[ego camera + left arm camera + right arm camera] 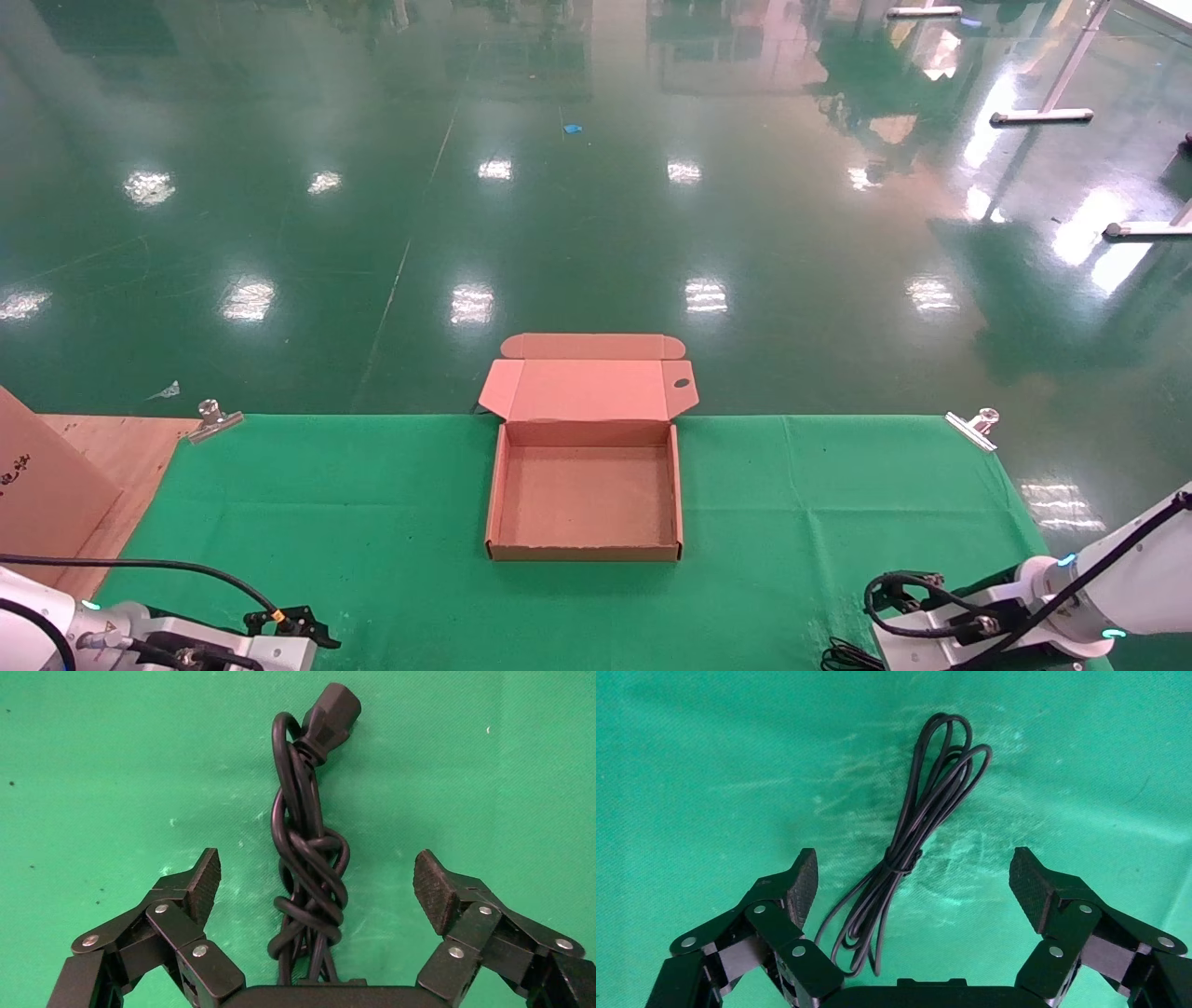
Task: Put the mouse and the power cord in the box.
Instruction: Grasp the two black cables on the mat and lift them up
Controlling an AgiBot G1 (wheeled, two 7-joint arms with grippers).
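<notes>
The box (585, 552) lies open in the middle of the green cloth, flap lid folded back, nothing inside. In the left wrist view the power cord (309, 860) is a knotted black bundle on the cloth, plug end (332, 714) pointing away. My left gripper (316, 871) is open above it, a finger on each side, not touching. My right gripper (912, 871) is open over a tied bundle of thin black wire (905, 857). The mouse body is out of view. A bit of that wire (843, 657) shows at the head view's lower edge.
The green cloth (792, 503) covers the table and is held by metal clips (973, 429) at the far corners (212, 419). A cardboard sheet (47, 485) stands on bare wood at the left. Glossy green floor lies beyond the table's far edge.
</notes>
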